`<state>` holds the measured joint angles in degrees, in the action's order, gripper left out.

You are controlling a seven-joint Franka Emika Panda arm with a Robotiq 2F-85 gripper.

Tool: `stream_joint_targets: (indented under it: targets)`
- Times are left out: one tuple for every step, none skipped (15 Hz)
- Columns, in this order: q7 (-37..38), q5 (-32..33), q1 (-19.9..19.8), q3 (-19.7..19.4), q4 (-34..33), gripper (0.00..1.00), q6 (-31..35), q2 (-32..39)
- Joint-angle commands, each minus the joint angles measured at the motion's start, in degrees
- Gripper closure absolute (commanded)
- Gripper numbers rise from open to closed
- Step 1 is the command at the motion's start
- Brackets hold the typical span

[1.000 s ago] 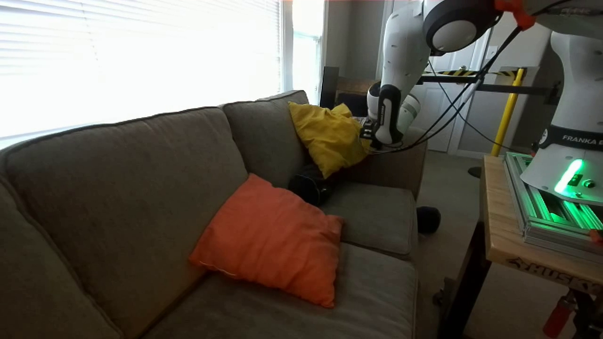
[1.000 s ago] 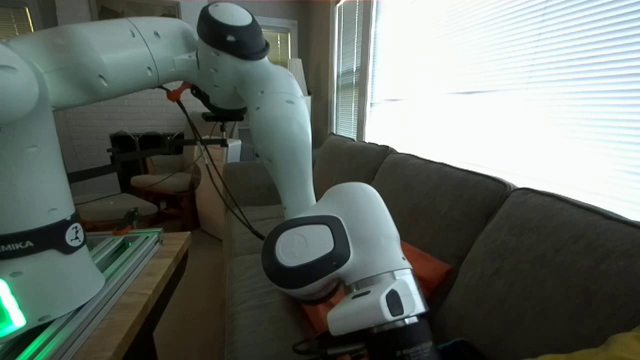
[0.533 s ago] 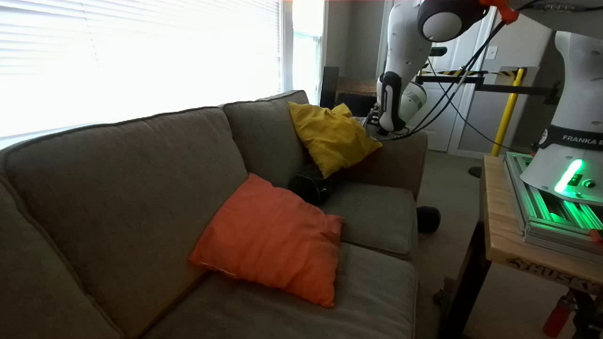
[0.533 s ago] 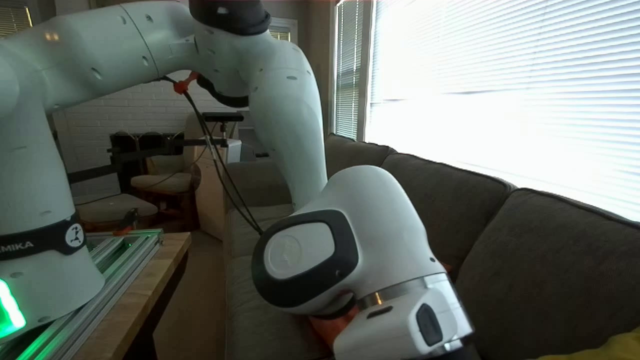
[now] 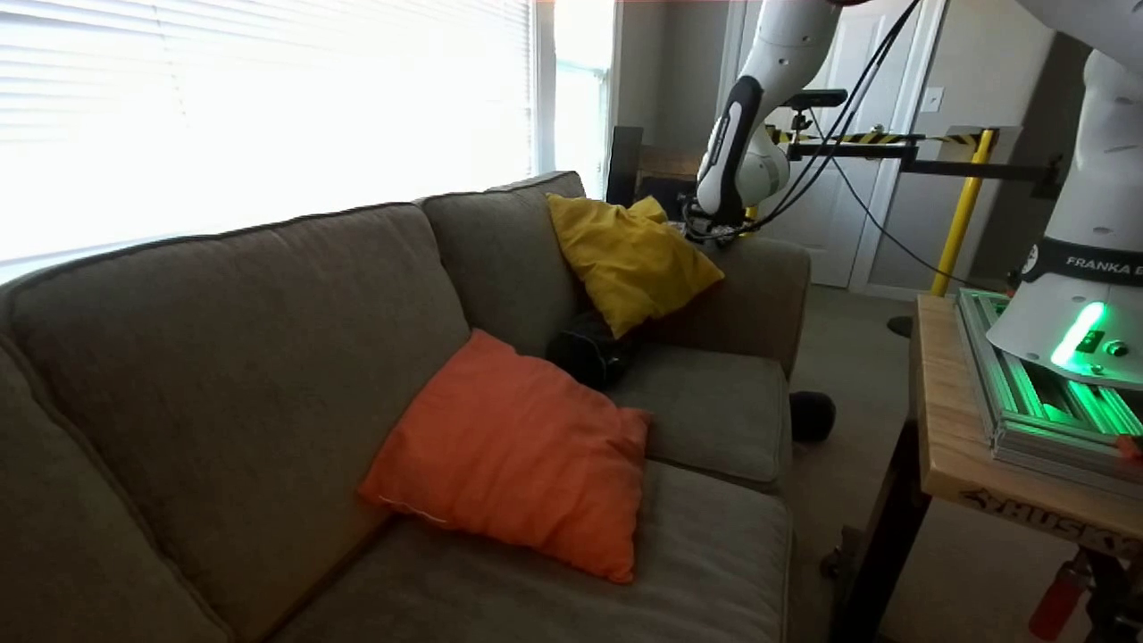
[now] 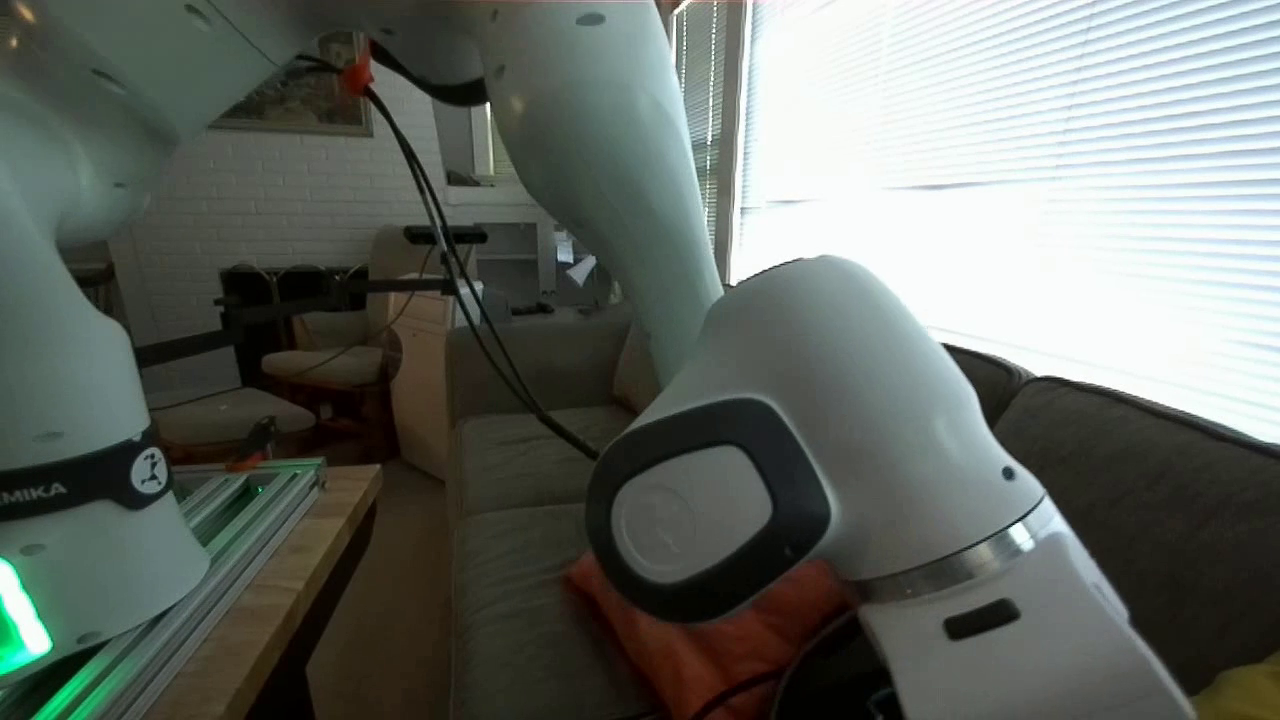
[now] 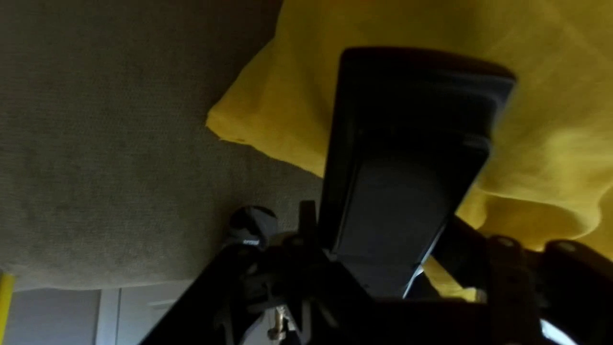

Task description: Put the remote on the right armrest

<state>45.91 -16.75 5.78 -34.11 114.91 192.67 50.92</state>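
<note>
L to R in an ext. view: the orange cushion (image 5: 527, 455) is lying on the sofa seat (image 5: 714, 536), well left of the worktop's (image 5: 946, 420) near-left corner. Then the yellow cushion (image 5: 634, 259) is leaning against the sofa back (image 5: 504, 259) past the worktop's far-left corner, w/ a dark obj. (image 5: 580, 353) sitting by its lower tip. Next, you're holding your gripper (image 7: 383, 232) near that cushion's right side; per the wrist view, fingers (image 7: 308, 220) are clamping the remote (image 7: 407, 163) by its long sides, & it's jutting out in front of that cushion & grey-brown fabric (image 7: 119, 167). No telling if it's touching either. The right armrest (image 5: 772, 290) is showing just right of the yellow cushion, nearer that far-left corner. Lastly, your robot base (image 5: 1112, 308) is standing inside the worktop's left edge.
</note>
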Motion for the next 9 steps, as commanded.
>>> stream_joint_targets:
  targets:
    - [-9.1,0.6,-11.9,12.3,-1.6,0.67,-3.1,-6.7]
    - [-11.2,0.3,-14.4,14.8,-0.7,0.67,-4.2,-8.8]
    - [-12.6,-0.2,-17.0,17.4,-1.3,0.67,-5.1,-9.0]
    - [-12.1,-3.4,-12.2,13.2,-1.6,0.67,-3.0,-6.0]
    - [-13.4,-3.7,-13.6,14.5,-1.7,0.42,-3.2,-6.6]
    - [-13.8,-4.2,-13.7,14.4,-1.6,0.42,-3.2,-6.5]
    - [-13.8,-4.3,-13.5,14.3,-1.6,0.42,-3.2,-6.3]
    - [-13.8,-4.4,-13.2,14.3,-1.6,0.42,-3.2,-6.2]
    - [-13.8,-4.4,-13.1,14.3,-1.6,0.67,-3.2,-6.1]
